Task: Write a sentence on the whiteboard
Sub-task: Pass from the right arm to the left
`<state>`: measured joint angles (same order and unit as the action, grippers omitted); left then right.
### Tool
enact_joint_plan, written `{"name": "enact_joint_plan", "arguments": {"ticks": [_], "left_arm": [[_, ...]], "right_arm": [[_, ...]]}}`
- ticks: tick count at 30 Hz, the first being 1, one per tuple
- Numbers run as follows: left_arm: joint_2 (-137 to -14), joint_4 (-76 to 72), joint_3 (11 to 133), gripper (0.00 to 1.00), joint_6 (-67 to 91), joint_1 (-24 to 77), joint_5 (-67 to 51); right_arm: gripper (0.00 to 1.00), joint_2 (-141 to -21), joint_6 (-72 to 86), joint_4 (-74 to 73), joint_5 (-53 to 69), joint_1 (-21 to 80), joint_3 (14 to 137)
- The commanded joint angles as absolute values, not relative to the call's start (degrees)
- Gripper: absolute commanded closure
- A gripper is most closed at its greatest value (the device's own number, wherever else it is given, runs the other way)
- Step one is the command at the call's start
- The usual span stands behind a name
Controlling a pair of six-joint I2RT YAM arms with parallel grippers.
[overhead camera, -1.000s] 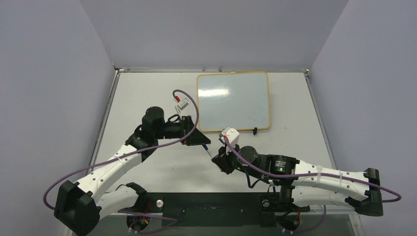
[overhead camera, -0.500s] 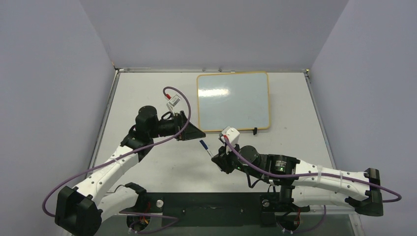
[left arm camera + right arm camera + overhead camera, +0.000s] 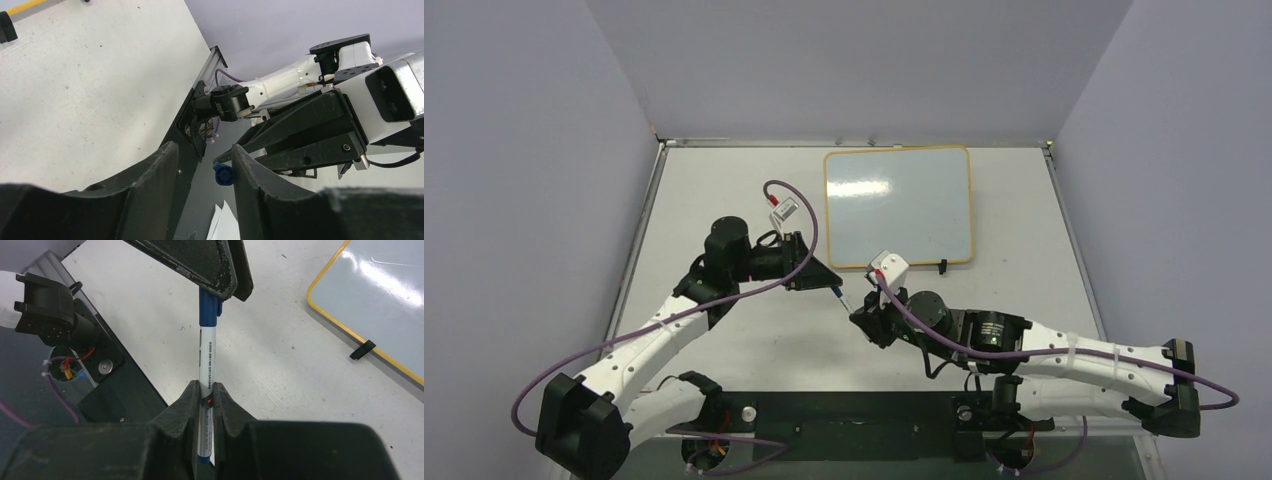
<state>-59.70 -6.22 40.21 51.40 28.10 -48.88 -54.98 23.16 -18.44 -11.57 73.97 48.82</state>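
Note:
The whiteboard (image 3: 898,206), yellow-framed, lies at the back of the table, and its white face shows no sentence. It also shows in the right wrist view (image 3: 380,295). My right gripper (image 3: 861,322) is shut on the barrel of a white marker (image 3: 206,352) with a blue cap (image 3: 209,302), holding it above the table with the cap pointing at my left gripper. My left gripper (image 3: 827,280) is open; the cap (image 3: 223,175) sits between its jaws (image 3: 205,150), touching only the right finger (image 3: 250,170).
A black foot (image 3: 362,349) of the whiteboard sticks out at its near edge. The black base plate (image 3: 854,415) with both arm mounts runs along the table's near edge. Purple cables loop over both arms. Bare table lies left of the board.
My left gripper, which had drawn back to the left half a second ago, has moved right again, over the marker's cap. My right gripper has shifted slightly left with the marker.

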Motion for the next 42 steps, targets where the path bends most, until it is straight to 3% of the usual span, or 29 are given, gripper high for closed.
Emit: {"name": "enact_joint_plan", "arguments": {"ticks": [1, 8, 14, 16, 18, 20, 22, 30, 37, 42], "left_arm": [[-60.1, -8.1, 40.6, 0.62, 50.1, 28.6, -50.7], [-59.6, -7.5, 40.1, 0.99, 49.9, 28.7, -51.4], [-58.4, -7.6, 39.1, 1.0, 49.3, 28.7, -49.5], [-57.9, -7.6, 39.3, 1.0, 49.0, 28.5, -48.3], [-57.6, -8.3, 39.6, 1.0, 49.4, 28.4, -47.3], [-57.6, -9.0, 40.1, 1.0, 50.4, 27.8, -46.1], [-57.7, -11.2, 40.2, 1.0, 52.6, 26.9, -45.3], [-57.3, -21.8, 39.4, 1.0, 60.8, 23.4, -44.2], [-54.5, -27.9, 41.6, 1.0, 65.7, 21.2, -34.8], [-53.2, -35.6, 39.9, 1.0, 70.3, 21.2, -28.3]], "right_arm": [[1.0, -55.2, 22.6, -16.3, -14.0, 74.4, 51.4], [1.0, -55.6, 22.8, -16.2, -15.7, 74.4, 52.0], [0.98, -55.7, 23.9, -16.5, -18.1, 74.4, 52.4], [0.74, -55.3, 25.0, -16.5, -19.9, 74.4, 52.4], [0.39, -54.8, 26.2, -16.6, -21.2, 74.4, 52.2], [0.22, -54.2, 27.5, -16.8, -22.5, 74.3, 52.1], [0.16, -53.4, 28.8, -16.9, -24.0, 74.3, 51.9], [0.13, -46.7, 35.8, -15.8, -32.1, 74.3, 50.1], [0.12, -42.8, 38.6, -13.0, -39.7, 73.5, 47.7], [0.13, -39.9, 41.0, -3.1, -39.1, 72.1, 43.8]]}}
